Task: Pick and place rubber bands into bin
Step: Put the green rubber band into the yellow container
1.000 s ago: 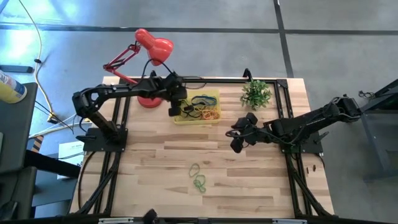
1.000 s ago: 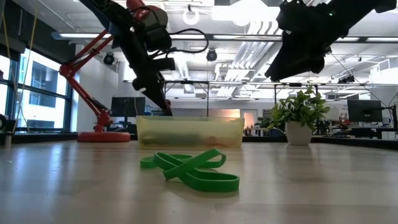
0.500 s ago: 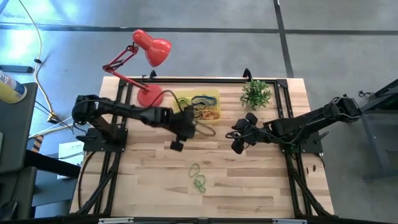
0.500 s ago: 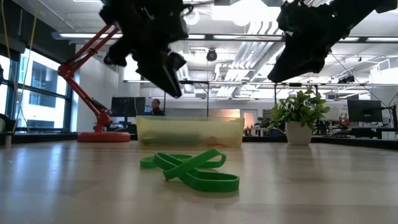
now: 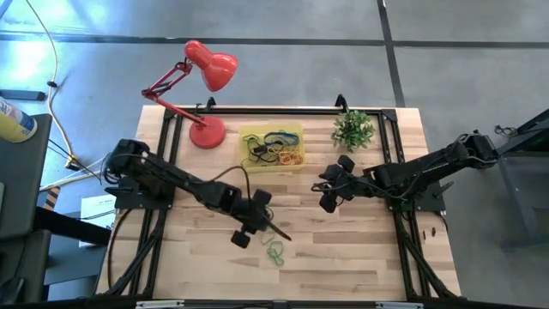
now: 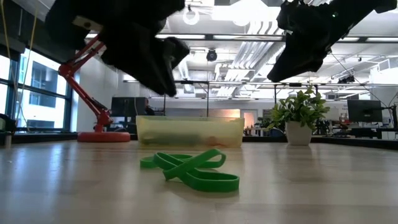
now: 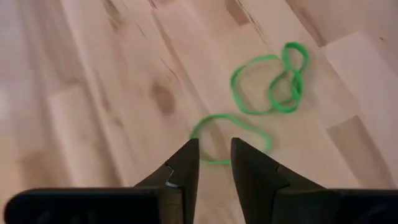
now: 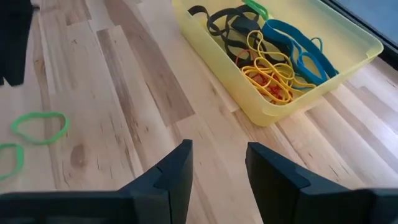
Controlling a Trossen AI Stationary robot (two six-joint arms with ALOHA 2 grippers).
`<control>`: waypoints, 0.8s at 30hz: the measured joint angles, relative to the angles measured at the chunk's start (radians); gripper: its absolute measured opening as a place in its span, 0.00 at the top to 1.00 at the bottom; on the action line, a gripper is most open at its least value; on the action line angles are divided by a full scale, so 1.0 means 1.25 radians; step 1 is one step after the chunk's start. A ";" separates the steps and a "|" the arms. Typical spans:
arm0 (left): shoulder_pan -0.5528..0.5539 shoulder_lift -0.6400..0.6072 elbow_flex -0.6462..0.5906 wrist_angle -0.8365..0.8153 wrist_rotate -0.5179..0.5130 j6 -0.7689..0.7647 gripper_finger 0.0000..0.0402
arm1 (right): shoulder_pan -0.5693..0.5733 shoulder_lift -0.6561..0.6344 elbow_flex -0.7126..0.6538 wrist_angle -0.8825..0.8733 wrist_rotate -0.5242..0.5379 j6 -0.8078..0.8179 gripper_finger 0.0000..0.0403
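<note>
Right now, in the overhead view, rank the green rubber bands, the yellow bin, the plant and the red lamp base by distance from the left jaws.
1. Green rubber bands, just beside the left gripper.
2. Yellow bin, farther up the table.
3. Lamp base, back left.
4. Plant, back right.

Green bands [image 6: 189, 171] tangled on table [image 6: 323, 186], foreground. Yellow bin [image 6: 189, 131] behind them. Red lamp [image 6: 93, 99] beside bin, plant [image 6: 298, 115] opposite. Both arms overhead.

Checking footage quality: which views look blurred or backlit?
Low view: both arms are dark silhouettes against bright ceiling lights, the left pincer smeared; green rubber bands sharp. Left wrist view: slightly soft. High view: evenly lit.
</note>
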 joint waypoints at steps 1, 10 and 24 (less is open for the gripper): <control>-0.005 0.014 0.001 0.007 -0.005 -0.018 0.78 | 0.000 0.000 0.000 0.000 0.000 -0.001 0.65; -0.008 0.102 0.015 0.035 -0.028 -0.117 0.59 | 0.000 0.000 0.000 0.000 -0.027 -0.013 0.65; -0.006 0.151 0.015 0.015 -0.056 -0.256 0.54 | 0.000 0.002 0.000 -0.006 -0.029 -0.004 0.65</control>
